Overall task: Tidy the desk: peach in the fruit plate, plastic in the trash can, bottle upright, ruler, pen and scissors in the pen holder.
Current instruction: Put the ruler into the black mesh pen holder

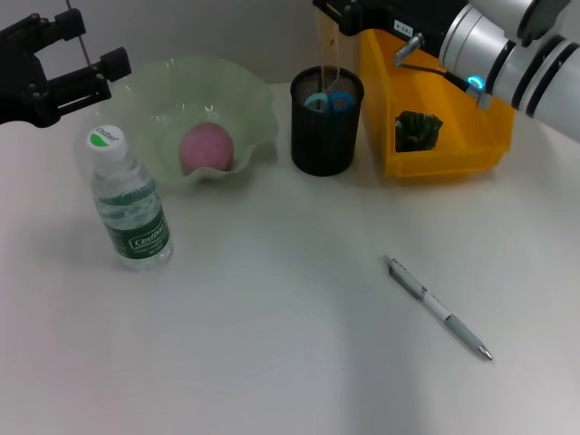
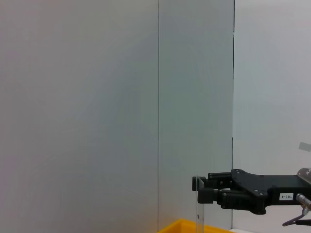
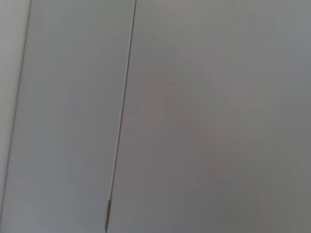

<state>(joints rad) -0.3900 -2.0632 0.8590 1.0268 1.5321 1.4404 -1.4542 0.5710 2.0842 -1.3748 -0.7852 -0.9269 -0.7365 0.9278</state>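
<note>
Right gripper hangs above the pen holder, pinching the clear ruler, which stands vertical with its lower end inside the cup. Left gripper, fingers apart and empty, hovers beside the fruit plate.

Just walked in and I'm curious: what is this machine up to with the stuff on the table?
It is tidying a desk. The peach sits in the fruit plate, the bottle stands upright, and the scissors are in the pen holder. The right end effector holds the clear ruler above that holder. The pen lies on the desk. The left end effector hangs open near the plate.
</note>
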